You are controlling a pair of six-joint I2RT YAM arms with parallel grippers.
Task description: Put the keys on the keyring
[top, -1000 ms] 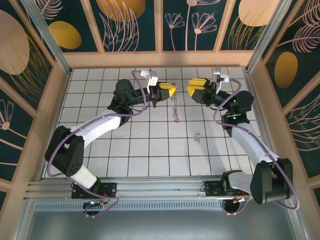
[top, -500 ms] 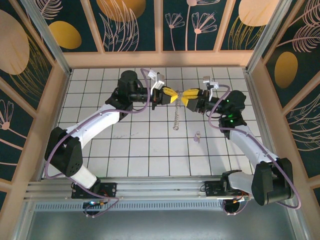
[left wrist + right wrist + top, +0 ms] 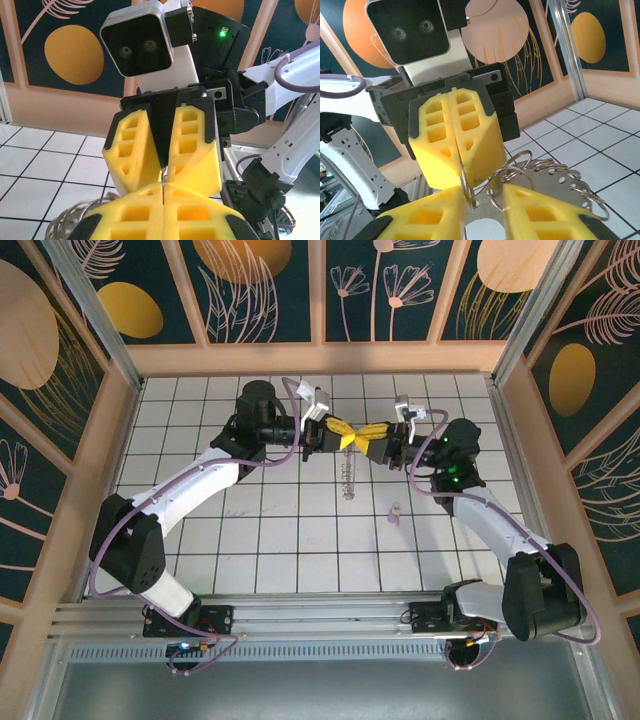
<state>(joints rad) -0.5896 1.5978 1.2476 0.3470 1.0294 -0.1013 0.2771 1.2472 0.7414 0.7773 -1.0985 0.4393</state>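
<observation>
One key (image 3: pixel 394 513), one keyring (image 3: pixel 347 472)

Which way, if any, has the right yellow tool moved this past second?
Yes: the right tool swung left. It was straight behind the lilac key on the tiles; now it is left of it, meeting the left tool gripping the keyring.

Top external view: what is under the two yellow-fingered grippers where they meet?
A cluster of silver metal rings hangs there, over the white tiled table. A tiny lilac key lies apart on a tile. The cluster's top is covered by the yellow fingers.
</observation>
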